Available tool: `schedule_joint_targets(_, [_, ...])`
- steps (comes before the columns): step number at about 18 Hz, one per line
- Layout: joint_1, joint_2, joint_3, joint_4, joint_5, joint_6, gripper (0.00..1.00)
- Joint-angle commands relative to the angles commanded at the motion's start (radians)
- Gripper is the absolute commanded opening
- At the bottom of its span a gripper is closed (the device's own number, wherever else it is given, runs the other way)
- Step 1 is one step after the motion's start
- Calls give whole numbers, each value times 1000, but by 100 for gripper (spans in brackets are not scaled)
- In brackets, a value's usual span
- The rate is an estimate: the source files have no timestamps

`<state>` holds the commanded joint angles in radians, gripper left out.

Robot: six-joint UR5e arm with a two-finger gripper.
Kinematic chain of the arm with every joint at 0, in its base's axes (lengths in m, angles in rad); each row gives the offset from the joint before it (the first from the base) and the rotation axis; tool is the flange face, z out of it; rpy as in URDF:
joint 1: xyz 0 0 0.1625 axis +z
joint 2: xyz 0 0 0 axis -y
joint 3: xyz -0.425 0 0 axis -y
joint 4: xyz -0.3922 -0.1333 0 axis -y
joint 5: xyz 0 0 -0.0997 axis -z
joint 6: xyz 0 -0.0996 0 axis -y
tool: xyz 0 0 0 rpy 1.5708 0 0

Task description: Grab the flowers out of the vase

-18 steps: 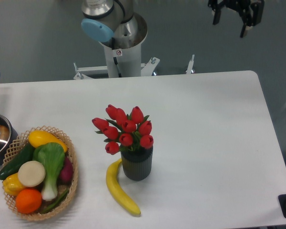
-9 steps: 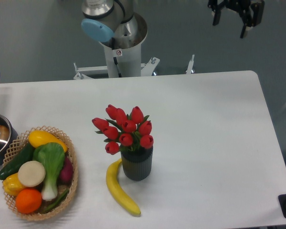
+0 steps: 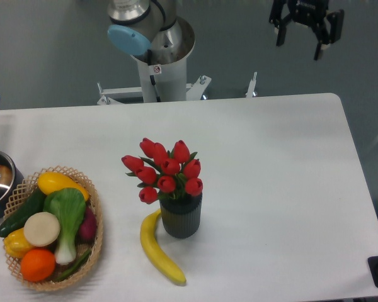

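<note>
Well below-left of the open jaws, flowers (image 3: 166, 171) fill the vase (image 3: 181, 216).

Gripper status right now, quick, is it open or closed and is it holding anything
Gripper: open, holding nothing, up past the table's far edge, well away from the flowers in the vase.

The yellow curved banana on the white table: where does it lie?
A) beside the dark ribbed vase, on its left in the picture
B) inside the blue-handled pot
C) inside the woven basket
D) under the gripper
A: the yellow curved banana lies on the white table, just left of the dark ribbed vase in the picture.
</note>
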<state>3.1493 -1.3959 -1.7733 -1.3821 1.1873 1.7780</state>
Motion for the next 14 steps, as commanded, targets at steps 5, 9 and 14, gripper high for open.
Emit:
schedule_joint_targets(5, [0,-2,-21,0,-142,-167,100])
schedule_joint_targets(9, [-3,-5,-31,2,-229,-250,100])
schedule_joint_targets(14, [-21,-17,-32,33,-282,-313,100])
